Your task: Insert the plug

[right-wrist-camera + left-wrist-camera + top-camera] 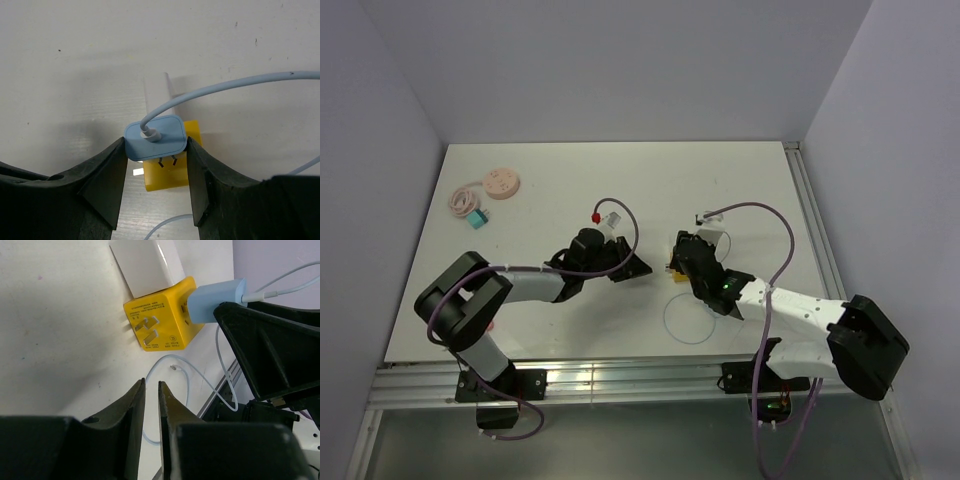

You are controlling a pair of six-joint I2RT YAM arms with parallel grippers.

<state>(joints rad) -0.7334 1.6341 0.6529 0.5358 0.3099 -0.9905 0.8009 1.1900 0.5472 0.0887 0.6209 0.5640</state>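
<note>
The blue plug (155, 137) with its pale cable sits between the pads of my right gripper (156, 150), which is shut on its two sides. Its metal prongs show, slanted, just above the top face of the yellow cube adapter (170, 177). In the left wrist view the blue plug (215, 301) meets the yellow adapter (160, 320) on its right side, and a white charger (145, 265) sticks out of its far face. My left gripper (151, 385) hovers short of the adapter, jaws almost together with nothing between them. From above, the two grippers (628, 266) (680, 262) face each other.
A loose loop of pale cable (688, 320) lies on the table in front of the adapter. At the back left are a pink round disc (502, 185), a coiled pink cable and a small teal plug (477, 220). A red-tipped cable (596, 215) is part of my left arm's own wiring.
</note>
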